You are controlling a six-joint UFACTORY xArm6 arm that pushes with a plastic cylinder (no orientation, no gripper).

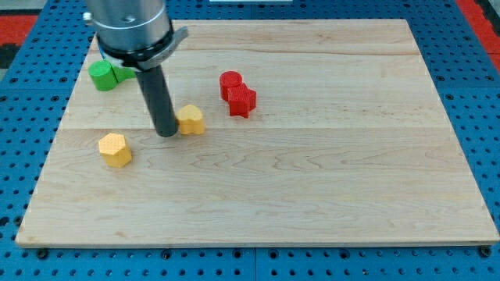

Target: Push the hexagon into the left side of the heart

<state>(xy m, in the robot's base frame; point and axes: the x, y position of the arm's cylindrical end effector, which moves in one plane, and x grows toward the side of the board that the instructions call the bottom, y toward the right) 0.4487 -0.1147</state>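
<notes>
No gripper is fitted on this arm, so you have nothing that opens, closes or holds; the arm ends in a straight dark rod, and my tip [166,133] is what does the work.

In the camera view, you see my tip resting on the worktop [328,195], touching or just beside the left side of the yellow heart [191,120]. The yellow hexagon [116,150], the block you are to move, lies toward the view's lower left of my tip, near but clearly apart from both the tip and the heart.

As for progress, you can judge that the push is not yet done: the hexagon and the heart do not touch, and my tip sits between them, against the wrong block. What seems left is to bring my tip round to the hexagon's far left side and drive it rightward and slightly up the view into the heart's left side.

Elsewhere, two red blocks [238,94] sit touching each other to the view's right of the heart, their exact shapes hard to make out. Two green blocks [104,76] sit at the view's upper left, partly hidden behind the arm's grey metal housing [133,27].

All the blocks look like small, matte, solid-coloured pieces with flat tops and crisp edges. The worktop is pale wood with fine grain running across in long planks, smooth-looking, set on a blue perforated base [469,47].
</notes>
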